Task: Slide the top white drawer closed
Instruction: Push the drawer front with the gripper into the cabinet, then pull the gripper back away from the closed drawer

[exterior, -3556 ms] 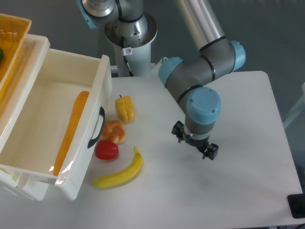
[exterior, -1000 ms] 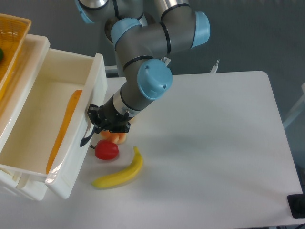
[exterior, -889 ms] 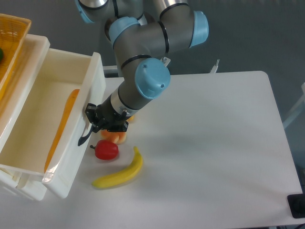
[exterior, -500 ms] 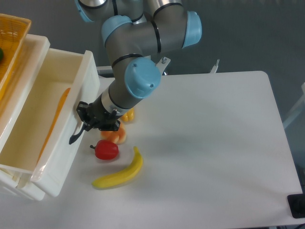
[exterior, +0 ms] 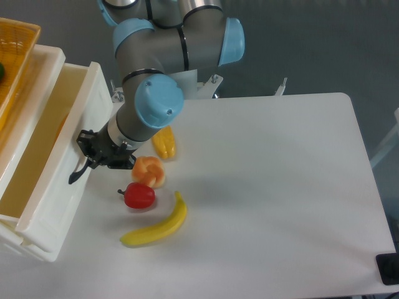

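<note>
The top white drawer (exterior: 65, 171) juts out from the cabinet at the left, partly pushed in, with its black curved handle (exterior: 79, 170) on the front. My gripper (exterior: 93, 154) presses against the drawer front right at the handle. Its fingers are shut. The orange carrot-like thing inside the drawer is almost hidden behind the front wall.
A yellow mesh basket (exterior: 14, 43) sits on top of the cabinet. On the table next to the drawer lie a yellow pepper (exterior: 164, 142), an orange fruit (exterior: 150, 171), a red pepper (exterior: 139, 195) and a banana (exterior: 158, 225). A black object (exterior: 388, 268) sits at the bottom right corner.
My gripper has moved left against the drawer front, and the drawer has slid further into the cabinet. The fruits have not moved.
</note>
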Robot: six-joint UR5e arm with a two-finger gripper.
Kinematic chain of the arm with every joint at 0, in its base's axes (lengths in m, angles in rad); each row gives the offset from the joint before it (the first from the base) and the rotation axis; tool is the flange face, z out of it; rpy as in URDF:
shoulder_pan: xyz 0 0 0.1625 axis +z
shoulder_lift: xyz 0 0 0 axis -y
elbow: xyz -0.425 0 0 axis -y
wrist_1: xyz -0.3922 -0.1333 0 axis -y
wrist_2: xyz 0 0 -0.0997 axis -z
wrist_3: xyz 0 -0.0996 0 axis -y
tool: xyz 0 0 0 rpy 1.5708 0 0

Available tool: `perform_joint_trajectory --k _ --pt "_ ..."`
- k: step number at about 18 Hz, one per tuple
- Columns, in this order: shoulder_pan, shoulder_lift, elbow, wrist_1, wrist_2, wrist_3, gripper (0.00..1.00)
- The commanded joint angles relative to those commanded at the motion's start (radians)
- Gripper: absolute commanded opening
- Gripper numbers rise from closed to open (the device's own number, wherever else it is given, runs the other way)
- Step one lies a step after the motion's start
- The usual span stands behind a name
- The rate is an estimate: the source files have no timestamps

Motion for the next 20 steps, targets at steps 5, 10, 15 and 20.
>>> perform_joint_trajectory --k 5,10,15,20 --pt "-0.022 -0.025 0.009 0.043 0.002 -0.043 0.0" --pt "-0.043 -0.045 0.031 0.043 0.002 -0.064 0.0" --pt "-0.067 -0.046 0.038 0.058 0.003 -0.09 0.0" --pt "-0.092 -0.049 0.049 0.078 0.003 -0.106 0.0"
